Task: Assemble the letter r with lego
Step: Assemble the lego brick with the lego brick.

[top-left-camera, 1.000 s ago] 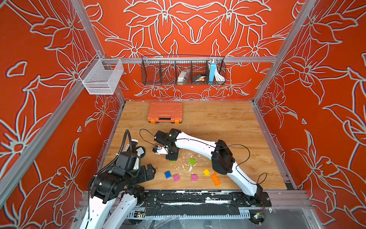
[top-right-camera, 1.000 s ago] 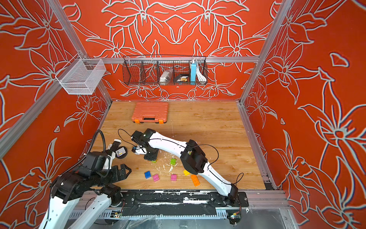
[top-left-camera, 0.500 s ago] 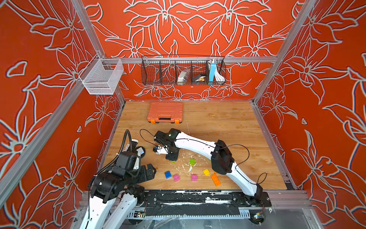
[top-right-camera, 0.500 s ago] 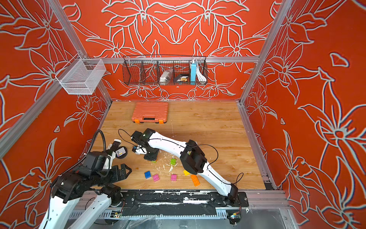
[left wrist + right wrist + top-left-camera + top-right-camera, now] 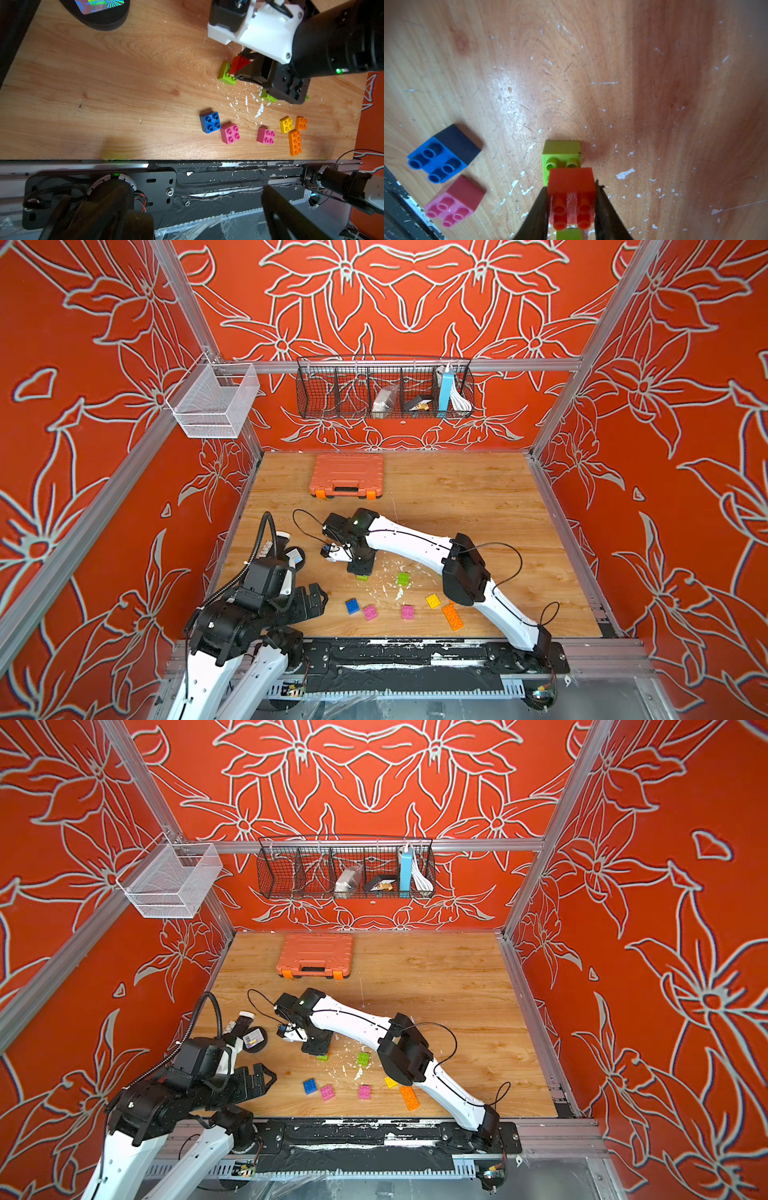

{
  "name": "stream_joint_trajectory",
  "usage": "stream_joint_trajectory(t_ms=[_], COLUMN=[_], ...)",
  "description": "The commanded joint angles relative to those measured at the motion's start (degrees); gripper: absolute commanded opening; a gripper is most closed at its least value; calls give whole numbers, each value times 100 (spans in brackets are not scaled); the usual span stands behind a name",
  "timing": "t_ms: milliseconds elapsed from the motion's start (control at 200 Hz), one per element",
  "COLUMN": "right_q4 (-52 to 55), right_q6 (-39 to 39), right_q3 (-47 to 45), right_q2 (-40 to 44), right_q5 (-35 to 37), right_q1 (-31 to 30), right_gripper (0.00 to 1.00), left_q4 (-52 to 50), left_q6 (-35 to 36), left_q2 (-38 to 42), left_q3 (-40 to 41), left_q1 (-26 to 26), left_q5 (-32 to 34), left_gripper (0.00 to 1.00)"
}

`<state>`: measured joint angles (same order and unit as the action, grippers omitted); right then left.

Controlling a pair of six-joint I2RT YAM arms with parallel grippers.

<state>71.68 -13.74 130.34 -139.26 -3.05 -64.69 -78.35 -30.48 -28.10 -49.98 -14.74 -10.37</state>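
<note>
Wooden table (image 5: 457,497): right claw (image 5: 571,187) clamps red brick (image 5: 571,178); left claw (image 5: 311,601) gaping; sticker (image 5: 99,4) unreadable.

left gripper (image 5: 316,600): jaws wide apart, hovering | right gripper (image 5: 571,187): pointing down, clamped on red brick (image 5: 569,176)

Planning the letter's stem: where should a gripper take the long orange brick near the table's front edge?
Probably from straight above, jaws across its short width, closing on the two long side walls at the middle. The long orange brick lies flat, studs up, with those walls clear there; a yellow brick and a small orange brick crowd one end.
</note>
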Motion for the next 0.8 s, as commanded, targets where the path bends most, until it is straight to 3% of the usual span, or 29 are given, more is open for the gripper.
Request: stream_joint_trajectory(t_ms=[0,796], right_q4=[186,297], right_q6=[95,255], right_q3=[171,301], right_q2=[-136,-338], right_q5=[-11,-155], right_q1=[-29,-77], right_gripper=[0,0], left_q4=[23,44], left_q6=[106,126], left_q2=[-51,-37], left_q3=[45,60], left_q1=[-29,-24], left_q5=[-50,-88], left_gripper=[100,100])
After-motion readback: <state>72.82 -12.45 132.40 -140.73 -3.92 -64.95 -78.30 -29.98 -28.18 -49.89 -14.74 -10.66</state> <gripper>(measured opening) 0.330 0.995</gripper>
